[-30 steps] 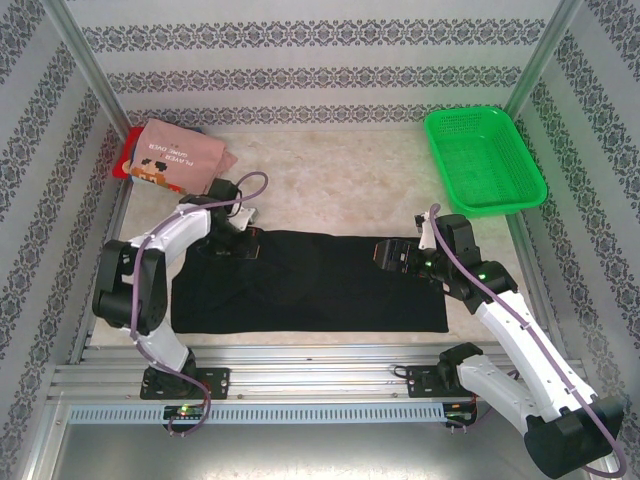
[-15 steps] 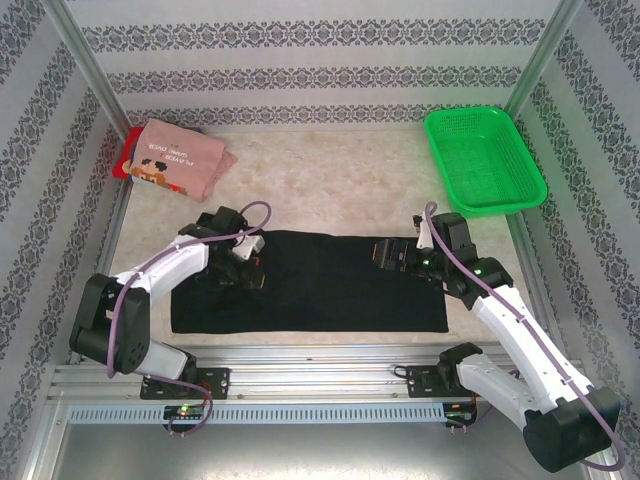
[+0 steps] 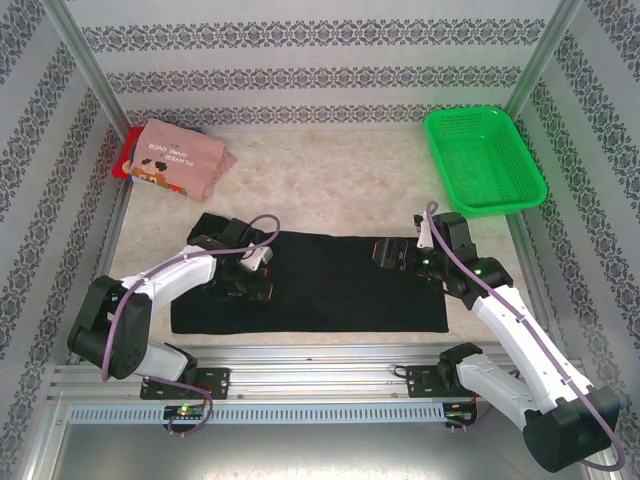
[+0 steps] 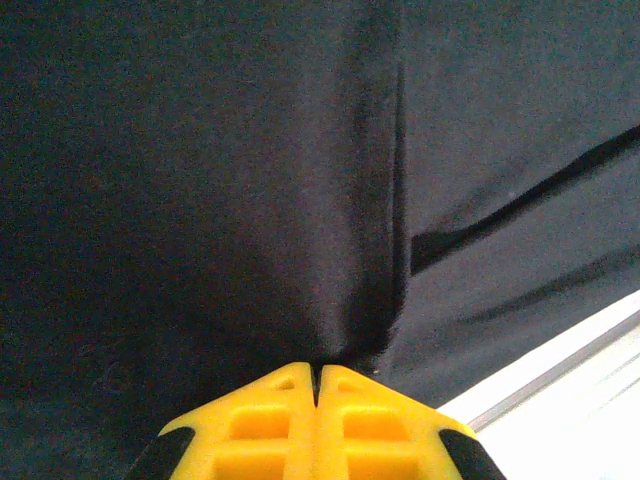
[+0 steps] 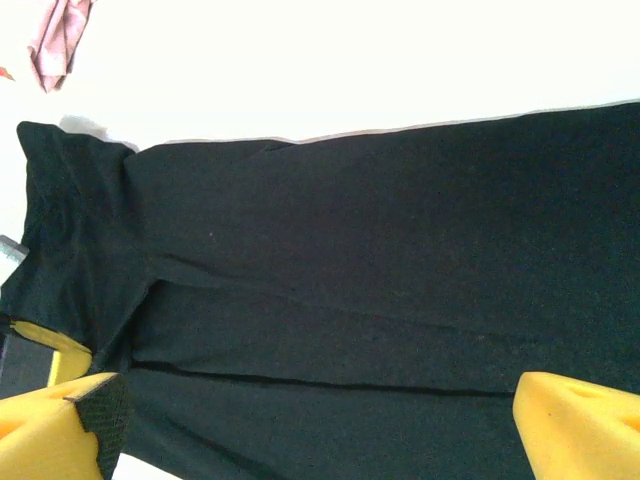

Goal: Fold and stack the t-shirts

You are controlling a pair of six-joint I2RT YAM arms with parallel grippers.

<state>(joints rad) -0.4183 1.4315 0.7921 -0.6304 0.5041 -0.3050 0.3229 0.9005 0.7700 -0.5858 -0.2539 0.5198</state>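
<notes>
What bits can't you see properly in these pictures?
- Red t-shirt: top view, mostly covered by the pink t-shirt.
- Pink t-shirt: right wrist view, cut off by the top edge.
- Black t-shirt: top view, its left end hidden under the left arm; left wrist view, too close to tell its shape.

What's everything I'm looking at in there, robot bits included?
black t-shirt: one, black, spread along the table's near edge.
pink t-shirt: one, pink with dark print, folded, far left corner.
red t-shirt: one, red, peeking from beneath the pink t-shirt.
basket: one, green mesh, far right corner.
table: one, pale, beneath everything.
left tool: one, yellow fingers, shut on the black t-shirt.
right tool: one, yellow fingers, open over the black t-shirt's right part.
</notes>
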